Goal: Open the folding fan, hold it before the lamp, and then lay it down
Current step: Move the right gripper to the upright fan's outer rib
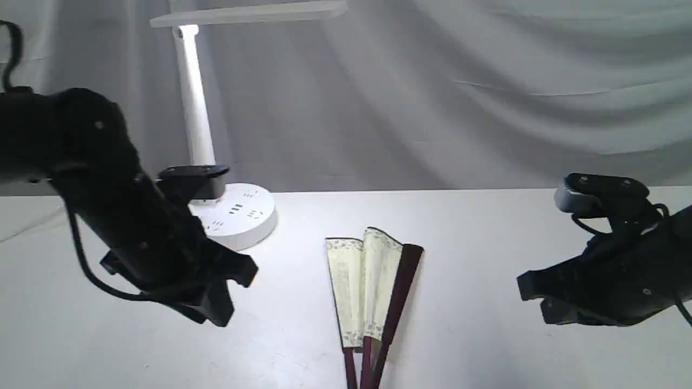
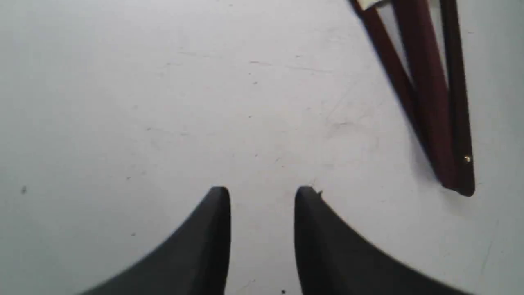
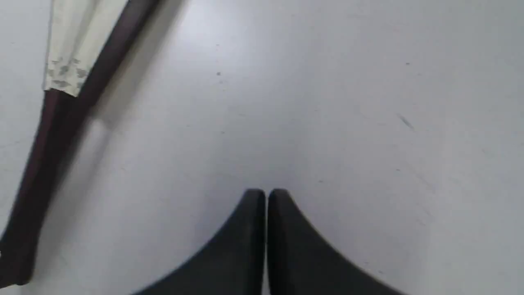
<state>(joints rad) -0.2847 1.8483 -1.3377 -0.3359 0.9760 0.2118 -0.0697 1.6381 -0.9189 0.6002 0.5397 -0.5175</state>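
Barely spread folding fan (image 1: 367, 292) flat, long axis front-to-back, pivot end near left gripper (image 2: 262, 194), parted slightly, empty; right gripper (image 3: 266, 192) farther, opposite side, almost closed, empty.

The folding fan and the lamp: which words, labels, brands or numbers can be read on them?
No text can be read in any view.
The folding fan: only a faint patterned border shows on its cream leaf; any writing is too blurred to read.
The lamp: socket slots on its round base, no legible label.
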